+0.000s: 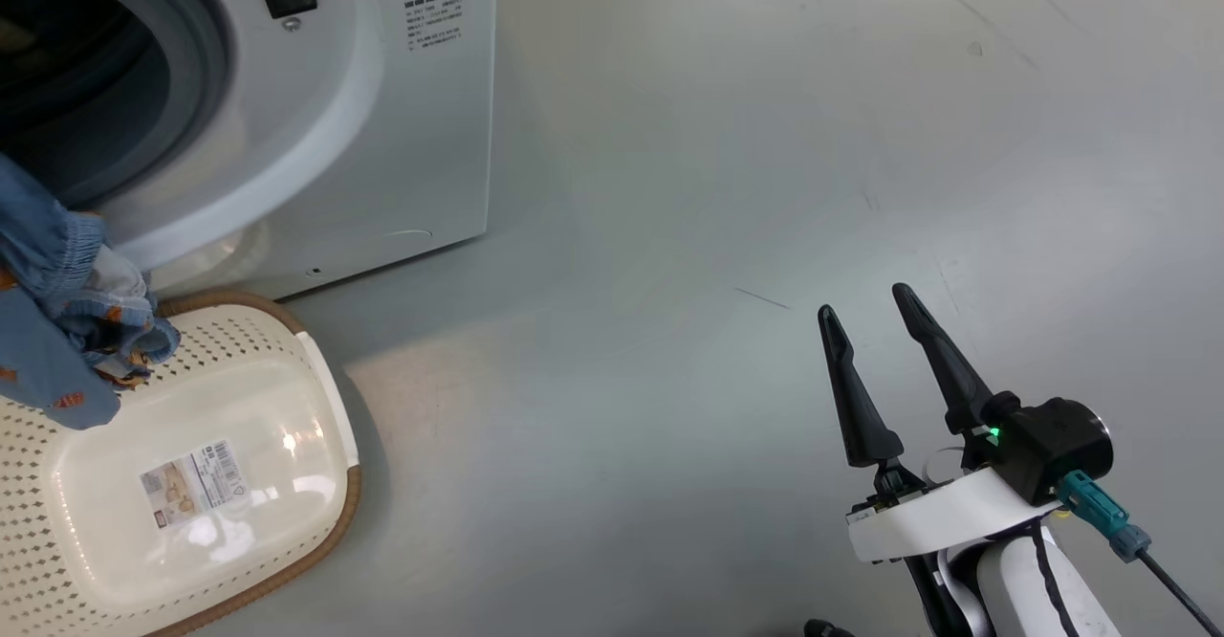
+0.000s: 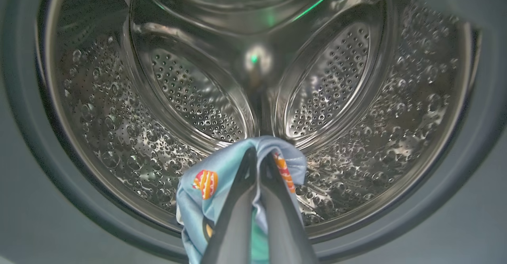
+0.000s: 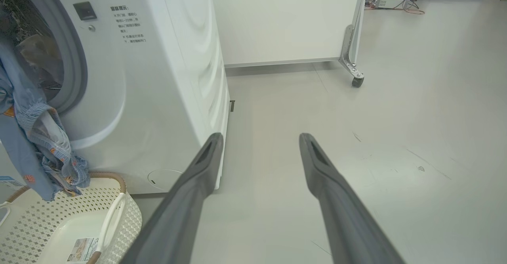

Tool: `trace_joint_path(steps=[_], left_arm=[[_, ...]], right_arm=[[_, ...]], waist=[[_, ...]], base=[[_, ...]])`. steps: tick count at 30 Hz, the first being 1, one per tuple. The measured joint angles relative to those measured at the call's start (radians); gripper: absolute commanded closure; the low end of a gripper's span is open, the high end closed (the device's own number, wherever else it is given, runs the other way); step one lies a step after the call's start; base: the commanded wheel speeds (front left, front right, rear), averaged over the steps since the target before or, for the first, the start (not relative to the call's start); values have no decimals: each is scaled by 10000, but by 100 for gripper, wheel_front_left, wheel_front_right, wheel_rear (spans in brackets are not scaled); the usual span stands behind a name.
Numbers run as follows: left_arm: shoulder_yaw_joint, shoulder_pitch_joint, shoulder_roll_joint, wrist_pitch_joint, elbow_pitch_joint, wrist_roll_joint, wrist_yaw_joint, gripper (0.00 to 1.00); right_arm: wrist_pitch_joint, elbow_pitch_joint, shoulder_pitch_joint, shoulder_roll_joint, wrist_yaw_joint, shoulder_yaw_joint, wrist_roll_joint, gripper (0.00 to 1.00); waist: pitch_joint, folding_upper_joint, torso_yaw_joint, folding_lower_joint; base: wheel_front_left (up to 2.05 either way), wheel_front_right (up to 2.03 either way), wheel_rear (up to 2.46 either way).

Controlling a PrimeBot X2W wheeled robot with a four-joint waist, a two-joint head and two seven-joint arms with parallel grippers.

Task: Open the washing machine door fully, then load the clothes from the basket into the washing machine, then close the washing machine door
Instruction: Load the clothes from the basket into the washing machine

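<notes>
**Q:** Where was the load logged at this entry?

**A:** The clothes (image 2: 222, 176) were noted pinched between the pressed-together fingers of the left gripper (image 2: 259, 157). They were held at the mouth of the washing machine (image 1: 421, 140), with the perforated drum (image 2: 190, 93) straight beyond. In the head view the blue fabric was seen hanging at the far left, its lower folds trailing over the far rim of the basket (image 1: 330, 398). The basket stood on the floor just beside the machine front, on its near side.

**Q:** And the other arm?

**A:** The right gripper (image 1: 863, 300) was recorded with fingers spread and nothing between them, over the floor (image 1: 717, 187) well to the right of the machine.

**Q:** How was the step judged best done?

**A:** Loading was judged under way. Much of the garment appeared to hang outside and below the opening, so a release at the lip would likely let its weight drag it back out.

- A lift was advised first, so that the trailing folds would be cleared of the grey gasket (image 1: 206, 54).
- A carry deep into the drum was to follow.
- The fingers were to be parted only once the fabric was well inside.
- Snagging on the gasket fold was flagged as the chief risk.

**Q:** Anything left in the basket?

**A:** Its bare bottom with the barcode label (image 1: 191, 484) was seen. Whether more cloth lay under the hanging fabric could not be told.
</notes>
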Motion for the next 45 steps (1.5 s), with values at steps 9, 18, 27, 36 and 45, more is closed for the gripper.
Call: trace_joint_path(steps=[9, 18, 27, 36, 45], left_arm=[[-35, -1456, 1005, 485, 1114, 502, -19, 100], [-92, -3115, 1490, 520, 1586, 619, -188, 100], [-84, -4543, 1852, 0, 2123, 807, -347, 100], [-447, -5902, 2261, -652, 2683, 1124, -546, 100], [-539, -6462, 2153, -1611, 2974, 1221, -708, 100]], right_arm=[[0, -146, -370, 17, -13, 314, 359, 0], [0, -194, -575, 17, -36, 424, 395, 0], [0, -215, -633, 25, -109, 608, 395, 0], [0, -199, -570, 48, -226, 596, 395, 0], [0, -219, -399, 61, -280, 593, 391, 0]], waist=[[1163, 0, -283, 0], [2079, 0, -451, 1], [2762, 0, -571, 1], [3200, 0, -784, 1], [3314, 0, -772, 0]], base=[[0, 0, 0], [0, 0, 0], [0, 0, 0], [0, 0, 0], [0, 0, 0]])
